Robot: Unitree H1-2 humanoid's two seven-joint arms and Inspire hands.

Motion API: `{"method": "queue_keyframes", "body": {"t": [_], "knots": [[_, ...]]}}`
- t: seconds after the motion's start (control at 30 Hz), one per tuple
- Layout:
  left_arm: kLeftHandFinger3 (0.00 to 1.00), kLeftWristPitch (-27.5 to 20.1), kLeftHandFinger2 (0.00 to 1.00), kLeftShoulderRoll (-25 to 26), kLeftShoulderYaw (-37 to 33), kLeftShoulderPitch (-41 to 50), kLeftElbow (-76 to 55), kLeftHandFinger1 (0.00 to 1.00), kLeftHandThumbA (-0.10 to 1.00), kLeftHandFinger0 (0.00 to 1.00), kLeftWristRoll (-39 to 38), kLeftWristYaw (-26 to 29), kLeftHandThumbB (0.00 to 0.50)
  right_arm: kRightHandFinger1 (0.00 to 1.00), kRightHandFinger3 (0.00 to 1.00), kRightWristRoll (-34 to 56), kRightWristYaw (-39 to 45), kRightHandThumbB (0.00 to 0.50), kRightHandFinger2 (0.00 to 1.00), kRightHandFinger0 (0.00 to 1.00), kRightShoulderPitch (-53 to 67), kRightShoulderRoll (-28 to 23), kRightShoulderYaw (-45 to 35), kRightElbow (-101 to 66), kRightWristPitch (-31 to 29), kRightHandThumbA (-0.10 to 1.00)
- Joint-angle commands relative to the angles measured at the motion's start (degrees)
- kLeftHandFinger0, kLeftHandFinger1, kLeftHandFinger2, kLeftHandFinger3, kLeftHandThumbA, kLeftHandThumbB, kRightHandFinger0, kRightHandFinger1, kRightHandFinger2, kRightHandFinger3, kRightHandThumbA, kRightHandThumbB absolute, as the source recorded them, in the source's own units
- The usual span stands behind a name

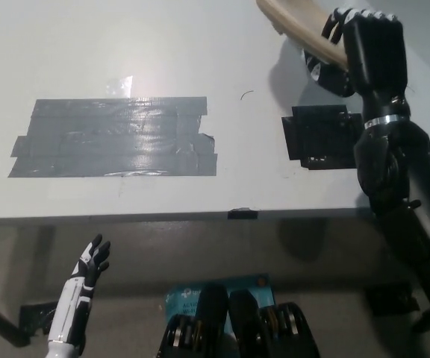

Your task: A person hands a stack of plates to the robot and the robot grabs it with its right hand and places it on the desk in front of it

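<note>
Beyond the black patch [319, 138] on the desk [125, 45], the right robot hand [364, 48] grips the plate stack [297, 22], which juts left of it; the left robot hand [88, 272] hangs spread, far from the patch.

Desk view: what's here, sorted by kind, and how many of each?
Plate stack: 1
Tape patches: 2, grey patch and black patch
Robot hands: 2, white left hand and black right hand
Total: 5
</note>
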Motion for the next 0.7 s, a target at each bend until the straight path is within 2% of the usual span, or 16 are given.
{"method": "queue_keyframes", "body": {"t": [0.0, 0.03, 0.1, 0.17, 0.27, 0.37, 0.47, 0.57, 0.63, 0.67], "knots": [[1.00, -1.27, 1.00, 1.25, 0.15, -1.03, -0.86, 1.00, 1.00, 1.00, 0.07, -0.40, 0.195, 0.00, 0.31, 1.82, -3.38, 0.035, 0.18, 0.00, -2.06, -2.25, -1.71, -6.76, -4.82, 0.38], [1.00, -1.27, 1.00, 1.33, 0.14, -1.08, -0.80, 1.00, 1.00, 1.00, 0.11, -0.41, 0.195, 0.00, 0.31, 1.81, -3.30, 0.035, 0.15, 0.00, -2.00, -2.33, -1.76, -7.07, -4.94, 0.38], [1.00, -1.77, 1.00, 1.38, 0.05, -0.99, -0.23, 1.00, 1.00, 1.00, 0.39, -0.27, 0.190, 0.00, 0.28, -0.22, -1.69, 0.023, 0.11, 0.00, -0.91, -3.77, -1.00, -10.53, -4.23, 0.47], [1.00, -1.79, 1.00, 1.41, -0.04, -0.81, -0.25, 1.00, 1.00, 1.00, 0.50, -0.25, 0.200, 0.00, 0.24, -1.03, -1.21, 0.032, 0.05, 0.00, 0.04, -4.45, -0.25, -11.61, -4.48, 0.46], [1.00, -1.65, 1.00, 1.45, -0.14, -0.62, -0.40, 1.00, 1.00, 1.00, 0.61, -0.23, 0.190, 0.00, 0.21, -1.91, -0.78, 0.032, 0.06, 0.00, 1.34, -5.17, 0.81, -11.32, -4.64, 0.46], [1.00, -1.72, 1.00, 1.78, -0.23, -0.92, 0.00, 1.00, 1.00, 1.00, 0.52, -0.52, 0.186, 0.00, 0.11, -3.91, 1.35, 0.068, 0.00, 0.00, 3.58, -6.29, 2.76, -10.46, -3.30, 0.43], [1.00, -2.35, 1.00, 1.74, -0.17, -1.27, 0.42, 1.00, 1.00, 1.00, 0.61, -0.33, 0.171, 0.00, 0.03, -4.86, 1.28, 0.090, 0.00, 0.00, 4.77, -7.07, 4.41, -7.55, -3.44, 0.37], [1.00, -1.64, 1.00, 1.79, -0.26, -1.29, 0.04, 1.00, 1.00, 1.00, 0.63, -0.52, 0.174, 0.00, 0.03, -6.40, 0.64, 0.083, 0.01, 0.00, 5.36, -7.93, 6.52, -3.58, -3.65, 0.39], [1.00, -1.20, 1.00, 1.79, -0.31, -1.23, -0.38, 1.00, 1.00, 1.00, 0.71, -0.57, 0.167, 0.00, 0.02, -6.33, -0.87, 0.102, 0.00, 0.00, 5.62, -8.10, 7.32, -1.15, -4.56, 0.36], [1.00, -0.91, 1.00, 1.65, -0.34, -1.32, -0.55, 1.00, 1.00, 1.00, 0.94, -0.41, 0.165, 0.00, 0.03, -5.77, -1.31, 0.083, 0.03, 0.00, 5.77, -8.13, 8.23, 2.25, -5.67, 0.36]]}}
